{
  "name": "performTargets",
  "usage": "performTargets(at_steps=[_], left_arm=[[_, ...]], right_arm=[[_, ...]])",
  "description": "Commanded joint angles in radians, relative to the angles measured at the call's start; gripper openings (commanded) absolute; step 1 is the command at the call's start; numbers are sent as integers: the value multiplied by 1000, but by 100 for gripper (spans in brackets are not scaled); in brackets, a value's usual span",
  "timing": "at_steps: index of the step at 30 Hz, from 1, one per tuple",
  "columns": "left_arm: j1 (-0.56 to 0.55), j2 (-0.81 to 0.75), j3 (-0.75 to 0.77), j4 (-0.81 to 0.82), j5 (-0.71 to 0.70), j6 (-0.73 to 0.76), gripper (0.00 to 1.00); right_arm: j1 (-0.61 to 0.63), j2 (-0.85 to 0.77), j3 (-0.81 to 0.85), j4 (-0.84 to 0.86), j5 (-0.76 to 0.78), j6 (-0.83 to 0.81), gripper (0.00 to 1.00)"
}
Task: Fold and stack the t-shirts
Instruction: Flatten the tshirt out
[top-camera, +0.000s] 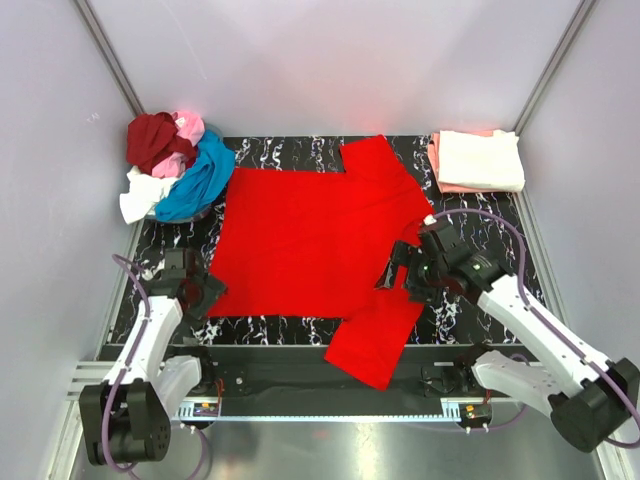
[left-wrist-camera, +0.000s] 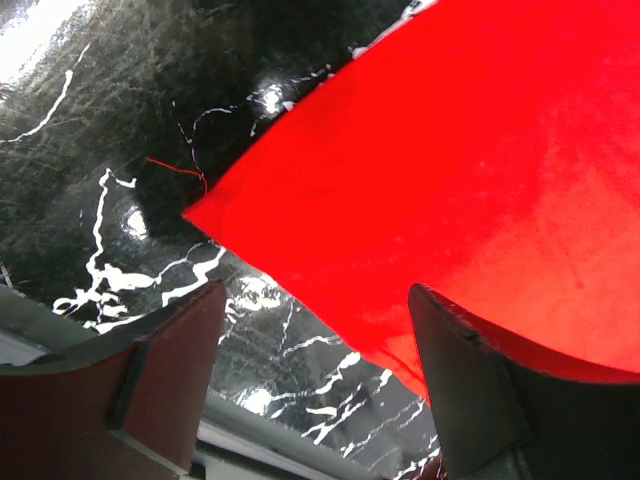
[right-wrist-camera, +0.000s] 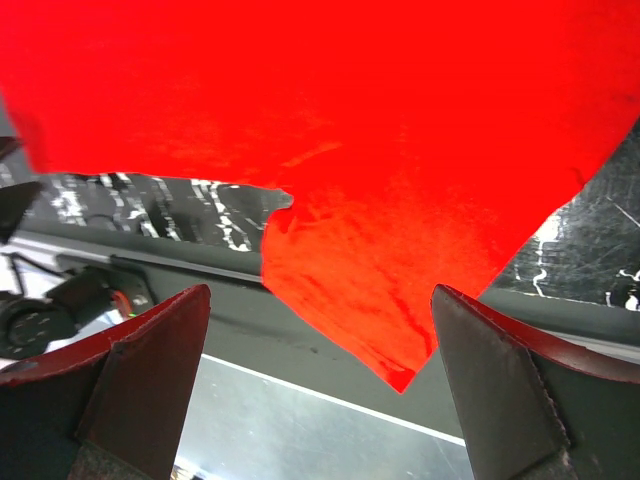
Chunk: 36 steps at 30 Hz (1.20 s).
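- Unfolded pile (top-camera: 170, 160): far-left corner of worktop (top-camera: 260, 330); dark red, pink, blue and white shirts bunched together.
- Left gripper (top-camera: 200, 290): jaws apart, nothing held, low at the near hem corner (left-wrist-camera: 200, 212). Best to slide one finger under the edge and pinch both cloth layers.
- Bright red t-shirt (top-camera: 300, 235): spread flat mid-worktop, hem to the left. Near sleeve (top-camera: 375, 335) overhangs the front edge.
- Right gripper (top-camera: 415, 272): jaws wide apart, empty, over the near sleeve's root. Should grip level with the left so the fold stays square.
- Folded stack (top-camera: 478, 160): far-right corner, white on salmon.
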Motion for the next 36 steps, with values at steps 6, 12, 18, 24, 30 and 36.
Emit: performTargets(at_steps=[6,12,18,24,30,36], left_arm=[[8,67,-70,160,-21,-28,66],[2,56,-110,186,-10,-22,63],[2,76,-114,217,-41,-11,26],[2,70,-102,231,-50,0,0],[2,29,-76,223,-40,35,0],[2,9,-65,218,-21,54,0]], right_arm=[[20,-90,-55,-1,17,59,99],[32,-121,-70,-21,22,76,100],[147,-171,-99,-66,78,181,97],[481,-167,-158,-158,276,457,91],[824,6,-205,-75,324,686,76],[939,252,-80,-80,348,681,73]])
